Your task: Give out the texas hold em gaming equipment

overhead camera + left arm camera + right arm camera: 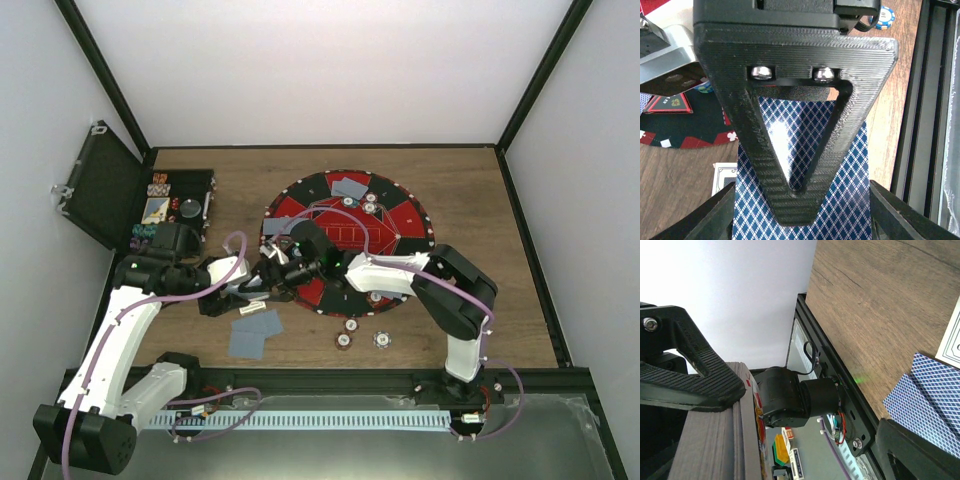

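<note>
My left gripper (250, 283) (802, 220) is shut on a deck of blue diamond-backed playing cards (850, 200), one finger on each long edge. My right gripper (272, 268) (805, 455) is open beside it at the mat's left rim. One of its triangular fingers (790, 150) lies over the deck's back. The deck's grey edge (710, 440) fills the left of the right wrist view, and the other right finger (912, 450) stands well clear of its face side. Three cards (255, 332) lie face down on the wood in front. Three chips (352, 325) lie near the mat's front edge.
The round red-and-black mat (400, 215) carries cards (350, 187) and a few chips (368, 204) at its far side. An open black case (180, 205) with more chips and cards stands at the far left, lid (100, 185) up. The black frame rail (330, 378) runs along the near edge.
</note>
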`<state>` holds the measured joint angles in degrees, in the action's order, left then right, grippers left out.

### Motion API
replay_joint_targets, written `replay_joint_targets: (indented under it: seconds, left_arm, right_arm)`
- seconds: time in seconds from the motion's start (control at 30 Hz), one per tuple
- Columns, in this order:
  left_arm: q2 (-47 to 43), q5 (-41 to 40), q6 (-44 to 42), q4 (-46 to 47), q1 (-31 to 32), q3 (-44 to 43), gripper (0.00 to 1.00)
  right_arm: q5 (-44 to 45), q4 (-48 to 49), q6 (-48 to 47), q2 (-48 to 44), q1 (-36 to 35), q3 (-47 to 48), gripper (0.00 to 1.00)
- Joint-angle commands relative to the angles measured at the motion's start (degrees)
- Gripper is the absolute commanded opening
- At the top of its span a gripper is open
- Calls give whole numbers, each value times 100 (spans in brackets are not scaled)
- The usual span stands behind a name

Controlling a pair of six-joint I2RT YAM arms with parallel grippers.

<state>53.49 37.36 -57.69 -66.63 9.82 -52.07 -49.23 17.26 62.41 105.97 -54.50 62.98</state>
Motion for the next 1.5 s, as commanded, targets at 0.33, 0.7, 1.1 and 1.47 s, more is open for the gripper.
replay_joint_targets:
  seconds: [0.33,0.7,1.1,1.47]
  left_arm:
    - [-103,164,-148,-63,-8,-201,4]
    - [-62,195,-126,-52,-8,-213,4]
    - [-102,112,-139,-67,-13,-180,4]
    - [-96,121,-113,-60,-8,-163,4]
  right_arm:
    - [119,-172,-286,-614,724,-817,64]
    - [172,-68,-192,-1308,765,-957,13]
    - [417,-1507,-1115,-2143,1469,-1000,1]
    - [3723,-5021,-3990,-1192,2146,1258,1]
